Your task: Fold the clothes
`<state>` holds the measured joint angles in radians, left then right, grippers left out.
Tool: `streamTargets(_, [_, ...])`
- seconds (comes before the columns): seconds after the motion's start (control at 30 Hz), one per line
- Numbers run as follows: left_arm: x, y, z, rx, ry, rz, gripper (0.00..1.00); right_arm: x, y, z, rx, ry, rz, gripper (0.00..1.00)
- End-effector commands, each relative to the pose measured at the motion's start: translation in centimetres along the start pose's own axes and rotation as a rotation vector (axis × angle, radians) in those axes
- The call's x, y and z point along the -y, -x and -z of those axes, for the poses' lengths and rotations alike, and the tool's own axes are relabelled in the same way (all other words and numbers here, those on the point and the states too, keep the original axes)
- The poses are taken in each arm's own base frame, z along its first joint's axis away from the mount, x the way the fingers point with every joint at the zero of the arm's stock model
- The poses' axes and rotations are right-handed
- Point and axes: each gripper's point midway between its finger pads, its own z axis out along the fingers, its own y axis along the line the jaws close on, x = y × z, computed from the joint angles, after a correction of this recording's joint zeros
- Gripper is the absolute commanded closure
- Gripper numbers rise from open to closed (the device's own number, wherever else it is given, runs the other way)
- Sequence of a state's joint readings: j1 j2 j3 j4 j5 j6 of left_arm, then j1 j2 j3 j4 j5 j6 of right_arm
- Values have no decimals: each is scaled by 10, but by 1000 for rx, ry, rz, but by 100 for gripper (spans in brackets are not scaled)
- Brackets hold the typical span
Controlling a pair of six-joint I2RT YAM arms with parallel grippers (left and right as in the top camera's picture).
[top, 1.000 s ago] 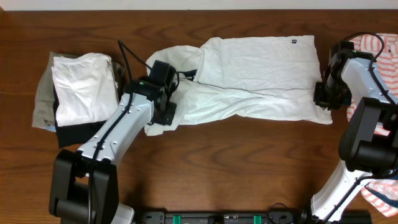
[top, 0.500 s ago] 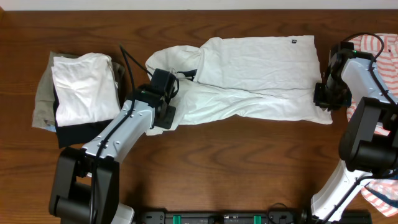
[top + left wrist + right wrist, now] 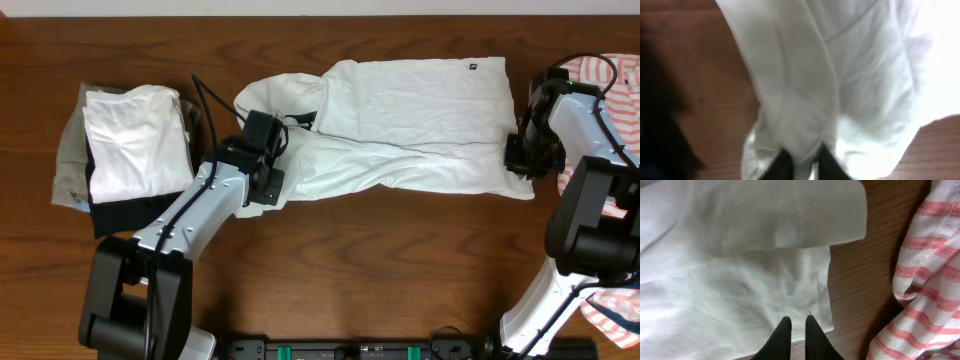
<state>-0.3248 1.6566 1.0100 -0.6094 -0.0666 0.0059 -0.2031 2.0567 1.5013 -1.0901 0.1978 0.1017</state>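
Note:
A large white T-shirt lies spread across the middle of the table, partly folded over itself, with its left end bunched. My left gripper sits on that bunched left end. In the left wrist view its dark fingertips are shut on a fold of the white T-shirt. My right gripper is at the shirt's right edge. There its fingers are closed over the stitched hem of the white T-shirt, near its corner.
A stack of folded clothes lies at the left: a white one on top, with black and khaki beneath. A coral-and-white striped garment lies crumpled at the right edge, just beyond my right gripper, and shows again as striped fabric.
My left gripper has come down a little at the shirt's left end, and its fingers were already nearly shut. The right arm has not moved.

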Motion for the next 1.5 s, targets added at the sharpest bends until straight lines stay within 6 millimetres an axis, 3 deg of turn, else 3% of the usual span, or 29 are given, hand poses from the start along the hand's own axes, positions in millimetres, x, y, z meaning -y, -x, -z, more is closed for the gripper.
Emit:
streamTargets(0.0, [4,-11,-4,-28,-24,-9,94,3,0,8,20,-2,0,90])
streamTargets(0.07, [-14,-11,-4,-28,64,-14,94,3,0,8,20,-2,-1,91])
streamTargets(0.13, [-56,-6,4,-11,276,29,94,3,0,8,20,-2,-1,91])
streamTargets(0.23, [-123,4,32,43,596,147,94,3,0,8,20,-2,-1,91])
streamTargets(0.33, [-146,17,44,94,640,233,94,3,0,8,20,-2,-1,91])
streamTargets(0.53, [-123,32,30,127,427,244,93,3,-1,8,17,-2,0,91])
streamTargets(0.57, [-117,33,27,128,388,241,87,3,-1,8,17,-2,0,91])
streamTargets(0.63, [-107,35,24,128,329,237,65,3,-1,8,17,-2,0,91])
streamTargets(0.8, [-102,32,22,111,302,231,45,1,-1,8,16,11,1,91])
streamTargets(0.9, [-98,26,21,86,285,222,44,-12,-2,9,12,88,33,92])
streamTargets(1.17, [-34,3,15,-34,-71,201,44,-75,-11,20,5,424,166,90])
streamTargets(1.3, [-31,3,16,-35,-91,201,44,-70,-16,10,-10,369,171,75])
streamTargets(1.33, [-31,3,16,-35,-91,201,44,-65,-17,6,-12,336,165,63])
streamTargets(1.37, [-31,3,16,-34,-91,201,44,-60,-17,3,-14,306,155,59])
streamTargets(1.47, [-31,4,16,-32,-91,201,44,-46,-15,-2,-13,235,114,57])
